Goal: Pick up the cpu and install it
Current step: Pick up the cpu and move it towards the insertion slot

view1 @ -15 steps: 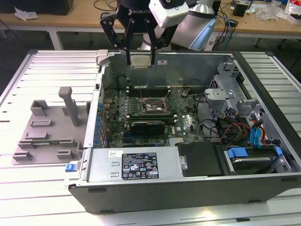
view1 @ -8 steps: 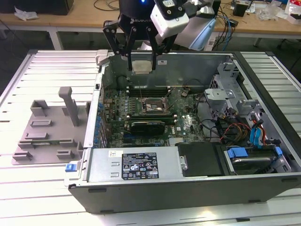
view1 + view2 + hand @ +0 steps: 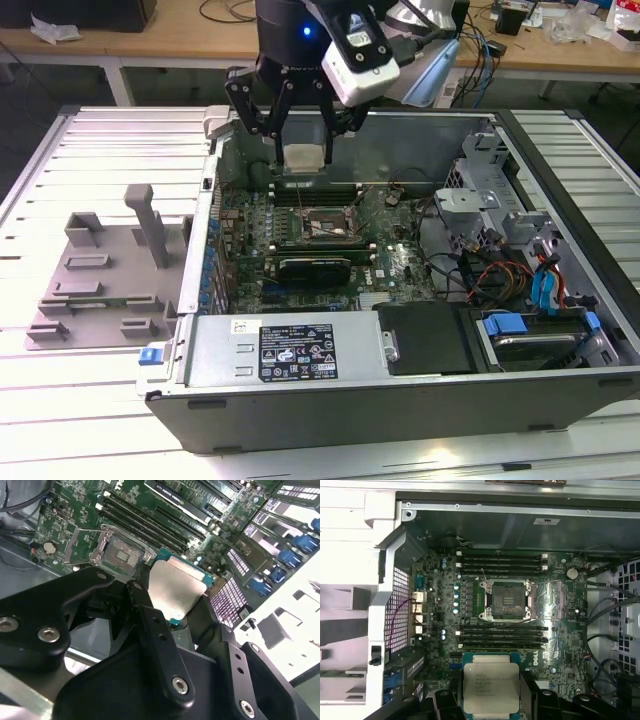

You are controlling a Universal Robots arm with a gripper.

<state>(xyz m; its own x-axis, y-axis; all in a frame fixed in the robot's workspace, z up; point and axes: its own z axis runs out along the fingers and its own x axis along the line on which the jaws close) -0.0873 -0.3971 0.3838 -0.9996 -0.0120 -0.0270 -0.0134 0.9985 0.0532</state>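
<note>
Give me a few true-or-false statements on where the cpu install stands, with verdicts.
1. The fingers grip the cpu. True.
2. The cpu sits in the socket. False: the socket is empty, and the cpu is held above the motherboard.
3. The grey tray lies inside the computer case. False: it lies on the table outside the case, at the exterior view's left.
4. The computer case is open, with its motherboard exposed. True.

I note: white slatted counter (image 3: 70, 420), evenly lit. Behind it, wood-topped desk (image 3: 170, 42) on white legs, cables (image 3: 222, 10) strewn on top. Dark underneath.
</note>
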